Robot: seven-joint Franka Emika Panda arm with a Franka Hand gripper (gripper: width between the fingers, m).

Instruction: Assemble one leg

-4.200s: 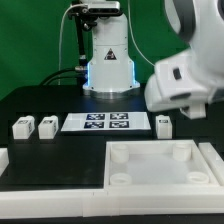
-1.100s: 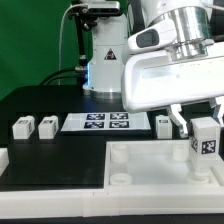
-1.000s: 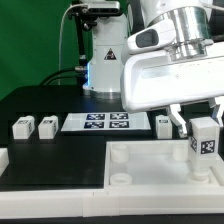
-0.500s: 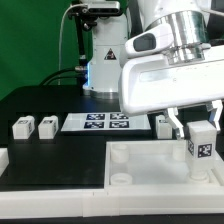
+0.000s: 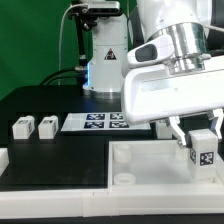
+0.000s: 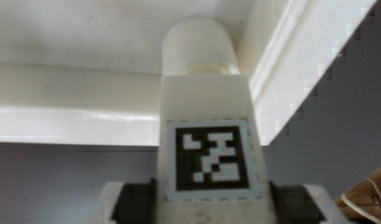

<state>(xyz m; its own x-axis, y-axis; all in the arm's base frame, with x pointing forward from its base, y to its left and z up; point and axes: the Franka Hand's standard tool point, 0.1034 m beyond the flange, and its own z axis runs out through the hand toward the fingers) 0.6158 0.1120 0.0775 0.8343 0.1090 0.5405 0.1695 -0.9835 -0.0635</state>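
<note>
My gripper (image 5: 200, 140) is shut on a white leg (image 5: 203, 153) with a black-and-white tag, holding it upright over the near corner, on the exterior view's right, of the large white tray-like piece (image 5: 150, 170). In the wrist view the leg (image 6: 212, 120) fills the middle, its tag facing the camera and its rounded tip pointing at the tray's corner wall (image 6: 276, 60). The fingers (image 6: 137, 202) clamp both sides of the leg. Two more legs (image 5: 22, 127) (image 5: 46, 125) stand at the exterior view's left.
The marker board (image 5: 98, 122) lies behind the tray. The robot base (image 5: 105, 60) stands at the back. A small white part (image 5: 3, 158) sits at the exterior view's left edge. The tray has round corner sockets (image 5: 123, 154).
The gripper has shifted a little with the leg, from above the table behind the tray to the tray's corner on the exterior view's right. 4.2 s ago it was near a leg on the table.
</note>
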